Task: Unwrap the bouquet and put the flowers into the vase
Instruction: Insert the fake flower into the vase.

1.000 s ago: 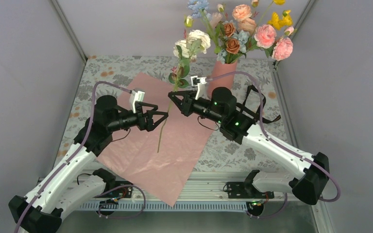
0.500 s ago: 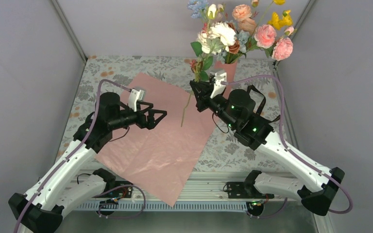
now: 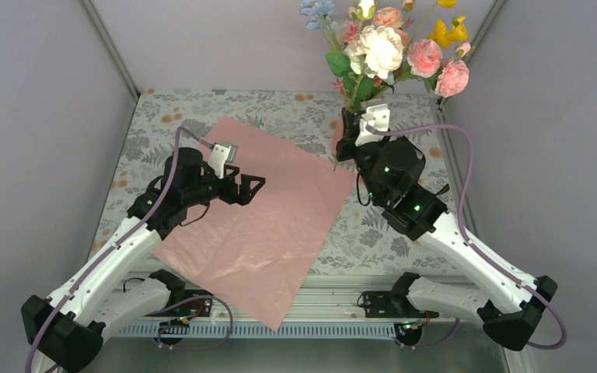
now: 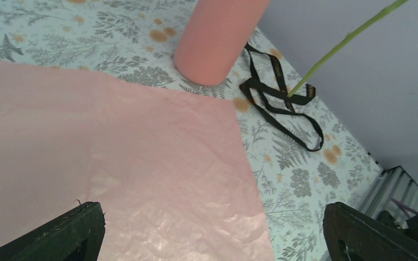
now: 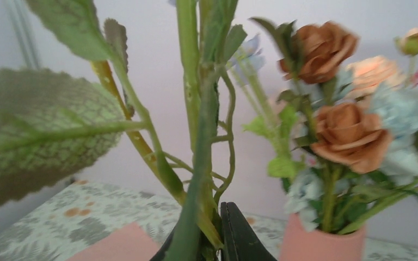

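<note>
One flower stem (image 5: 187,65) pinched in right hand (image 5: 207,244), upright, vase (image 5: 318,244) just beside

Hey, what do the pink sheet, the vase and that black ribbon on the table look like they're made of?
Pink sheet: thin paper or tissue, by its fine crinkles and faint sheen.
Vase: smooth, matte salmon surface with no glare; ceramic or plastic, cannot tell which.
Black ribbon: flat woven fabric, lying in limp loops, seemingly with faint gold print.

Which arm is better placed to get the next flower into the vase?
The right. Its gripper is shut on a white-flowered stem close beside the vase, while the left gripper hangs open and empty over the pink sheet, farther away.
</note>
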Controlling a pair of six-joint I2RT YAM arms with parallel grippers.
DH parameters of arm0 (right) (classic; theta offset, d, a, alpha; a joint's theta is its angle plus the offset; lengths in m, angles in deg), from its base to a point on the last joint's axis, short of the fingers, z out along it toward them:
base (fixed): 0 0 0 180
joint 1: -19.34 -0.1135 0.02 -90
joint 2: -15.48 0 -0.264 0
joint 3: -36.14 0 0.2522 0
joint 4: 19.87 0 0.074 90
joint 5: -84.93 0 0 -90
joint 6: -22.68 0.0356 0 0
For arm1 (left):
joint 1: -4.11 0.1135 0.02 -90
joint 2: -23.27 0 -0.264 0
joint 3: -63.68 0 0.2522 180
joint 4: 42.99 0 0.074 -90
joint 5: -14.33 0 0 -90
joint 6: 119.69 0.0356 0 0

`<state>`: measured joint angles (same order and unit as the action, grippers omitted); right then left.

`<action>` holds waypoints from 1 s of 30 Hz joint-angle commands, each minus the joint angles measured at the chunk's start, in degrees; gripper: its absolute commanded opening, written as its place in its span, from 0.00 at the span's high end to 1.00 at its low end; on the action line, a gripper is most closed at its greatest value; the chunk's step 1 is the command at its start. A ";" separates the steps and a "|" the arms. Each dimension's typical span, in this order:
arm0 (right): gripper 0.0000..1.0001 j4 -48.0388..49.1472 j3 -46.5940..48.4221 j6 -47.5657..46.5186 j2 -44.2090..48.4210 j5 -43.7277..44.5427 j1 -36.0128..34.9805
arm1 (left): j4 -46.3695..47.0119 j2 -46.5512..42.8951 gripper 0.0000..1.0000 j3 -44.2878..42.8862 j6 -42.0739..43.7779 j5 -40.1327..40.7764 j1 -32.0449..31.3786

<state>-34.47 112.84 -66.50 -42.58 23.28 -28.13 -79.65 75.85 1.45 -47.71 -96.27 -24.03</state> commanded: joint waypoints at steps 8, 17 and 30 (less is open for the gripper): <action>0.96 12.39 3.39 -5.93 0.31 -1.21 10.37 | -3.65 -0.23 0.00 -1.89 3.34 0.57 -0.07; 0.96 19.65 7.26 -6.57 -3.74 -7.28 18.65 | -4.21 -3.25 0.00 -0.16 4.57 -1.30 -0.07; 0.96 25.65 13.08 -9.24 -10.83 -14.34 24.93 | -3.87 -4.81 0.00 0.75 5.22 -3.15 -0.08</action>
<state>-13.84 123.40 -74.13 -52.07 12.31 -4.87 -83.67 71.63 1.49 -43.78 -97.89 -24.03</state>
